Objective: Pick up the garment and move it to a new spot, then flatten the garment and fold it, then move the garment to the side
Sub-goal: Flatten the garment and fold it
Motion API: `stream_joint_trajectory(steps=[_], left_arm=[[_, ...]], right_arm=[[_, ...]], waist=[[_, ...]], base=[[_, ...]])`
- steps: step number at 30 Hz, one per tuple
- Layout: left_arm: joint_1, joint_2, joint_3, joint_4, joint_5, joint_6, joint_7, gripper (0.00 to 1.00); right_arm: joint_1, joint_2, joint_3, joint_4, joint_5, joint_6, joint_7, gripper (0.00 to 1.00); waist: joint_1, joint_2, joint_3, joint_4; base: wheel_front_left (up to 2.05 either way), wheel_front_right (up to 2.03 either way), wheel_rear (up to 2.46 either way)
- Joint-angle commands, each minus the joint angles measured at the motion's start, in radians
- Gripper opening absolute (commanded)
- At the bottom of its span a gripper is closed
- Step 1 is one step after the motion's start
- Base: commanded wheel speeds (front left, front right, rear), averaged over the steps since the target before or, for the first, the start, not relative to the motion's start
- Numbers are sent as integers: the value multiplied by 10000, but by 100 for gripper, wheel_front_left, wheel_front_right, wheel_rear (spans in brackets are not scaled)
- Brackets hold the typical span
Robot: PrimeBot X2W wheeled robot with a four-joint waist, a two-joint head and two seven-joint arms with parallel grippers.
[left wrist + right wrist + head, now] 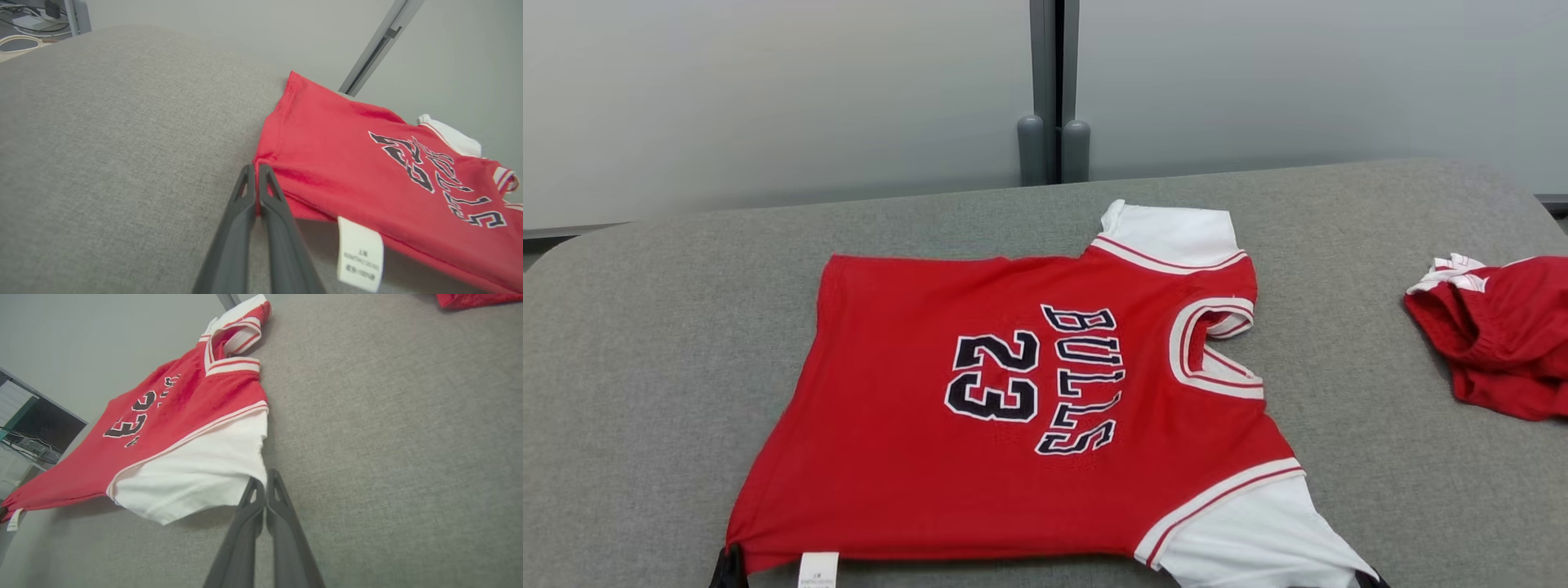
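The red-and-white basketball jersey [1029,392], spread on the grey fabric table [645,367], is pinched at seven and five o'clock by the left pincer [256,171] and right pincer [264,484]; either shallow bite could be lost under uneven pull.

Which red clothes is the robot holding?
The jersey with 23 on it: the left gripper and right gripper pinch its near edge. The crumpled red garment lies apart, untouched.

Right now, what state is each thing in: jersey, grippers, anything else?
jersey: spread out, print up, unfolded, near edge lifted off the table.
left gripper: shut on the jersey's hem corner.
right gripper: shut on the jersey's white sleeve.
label: hanging from the hem.
other garment: crumpled on the table, right side.
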Motion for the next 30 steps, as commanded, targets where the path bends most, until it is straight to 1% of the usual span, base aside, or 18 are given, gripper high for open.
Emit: stream_joint_trajectory(steps=[1,5,8,12,14,15,18,23,27,30], left_arm=[[299,70,-11,-322,-68,152,176,0],[940,66,-175,-1311,-93,389,681,0],[1059,110,-305,-1818,-38,511,1117,0],[610,310,-450,-2031,-48,653,1891,0],[398,380,-506,-1953,-105,700,2300,0],[207,452,-503,-1973,-152,709,2484,0],[-449,662,-469,-1920,-280,734,2936,0],[-1743,907,-496,-1831,-474,705,3468,0],[-2515,1001,-568,-1812,-545,691,3809,0],[-2693,1085,-523,-1728,-587,729,3853,0]], right_arm=[[349,-9,-258,-298,-153,-7,388,0],[1188,272,-881,-1238,-343,-6,1709,0],[1366,511,-1248,-1726,-413,-6,2583,0],[838,837,-1612,-1977,-412,-6,3414,0],[422,802,-1527,-1882,-682,-6,3813,0],[70,924,-1466,-1883,-622,-4,3955,0],[-1002,954,-1386,-1644,-702,-4,4037,0],[-2665,970,-1203,-1132,-523,-4,3871,0],[-3675,891,-975,-624,-245,-4,3579,0],[-4094,818,-876,-369,-161,-4,3399,0]], waist=[[0,0,-81,24],[0,0,-204,25],[0,0,-170,3],[0,0,101,-98],[0,0,284,-210],[0,0,495,-291],[0,0,1049,-411],[0,0,1916,-339],[0,0,2265,-287],[0,0,2355,-300]], base=[[0,0,0],[0,0,0],[0,0,0],[0,0,0],[0,0,0],[0,0,0],[0,0,0],[0,0,0],[0,0,0],[0,0,0]])
